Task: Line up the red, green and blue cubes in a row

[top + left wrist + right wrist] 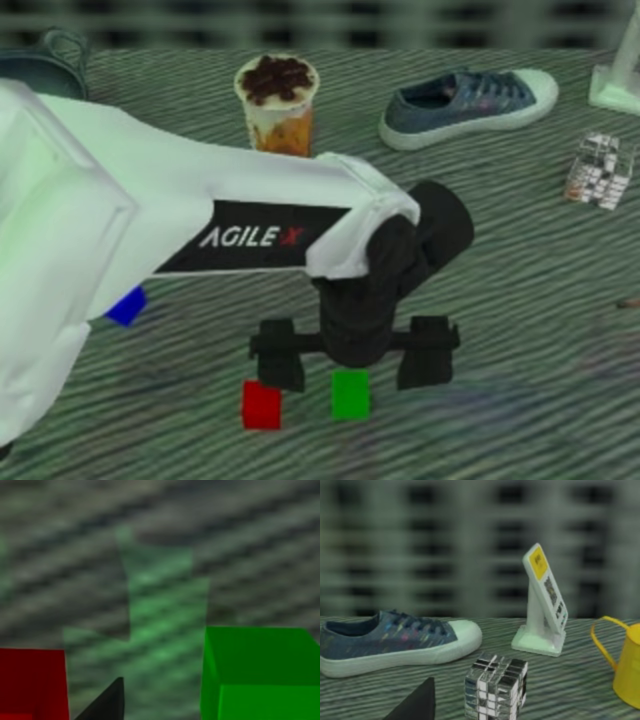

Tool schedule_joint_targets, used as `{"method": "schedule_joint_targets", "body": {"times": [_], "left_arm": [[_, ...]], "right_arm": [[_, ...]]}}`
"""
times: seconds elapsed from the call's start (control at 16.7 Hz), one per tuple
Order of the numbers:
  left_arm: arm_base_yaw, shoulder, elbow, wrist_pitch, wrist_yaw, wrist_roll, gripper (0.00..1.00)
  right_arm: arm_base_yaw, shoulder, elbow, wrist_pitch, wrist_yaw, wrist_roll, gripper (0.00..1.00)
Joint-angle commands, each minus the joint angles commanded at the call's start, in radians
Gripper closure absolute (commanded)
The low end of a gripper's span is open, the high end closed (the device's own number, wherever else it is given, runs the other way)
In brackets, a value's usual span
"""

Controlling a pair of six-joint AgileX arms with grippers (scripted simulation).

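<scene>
My left gripper (pixel 352 365) is down at the front middle of the table and open, its two black fingers standing wide to either side of the green cube (pixel 350 393). The red cube (pixel 262 405) rests just left of the green one, outside the left finger. In the left wrist view the green cube (pixel 260 675) and red cube (pixel 30 685) fill the lower corners, with one dark fingertip (pixel 107 705) between them. The blue cube (pixel 126 305) peeks out from under the left arm, farther left and back. My right arm is outside the top view; one fingertip (pixel 417 702) shows off-centre in the right wrist view.
A drink cup (pixel 277 100) stands at the back middle and a blue shoe (pixel 470 105) to its right. A silvery puzzle cube (pixel 602 170) and a white stand (pixel 615 80) are at the right edge. A dark can (pixel 45 60) is back left, a yellow watering can (pixel 630 670) near the stand.
</scene>
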Motion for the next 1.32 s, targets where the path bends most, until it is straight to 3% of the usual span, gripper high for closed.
{"method": "schedule_joint_targets", "body": {"times": [0.3,0.72,1.02,1.32], "left_arm": [[0.002,-0.006,0.014,-0.017,-0.001,-0.001,0.0],[0.017,-0.091,0.148,-0.241,-0.001,-0.006,0.0],[0.013,-0.09,0.149,-0.243,-0.001,-0.004,0.0],[0.108,-0.096,0.133,-0.23,0.0,0.147,0.0]], "right_arm": [[0.0,0.0,0.0,0.0,0.0,0.0,0.0],[0.0,0.0,0.0,0.0,0.0,0.0,0.0],[0.0,0.0,0.0,0.0,0.0,0.0,0.0],[0.0,0.0,0.0,0.0,0.0,0.0,0.0]]}}
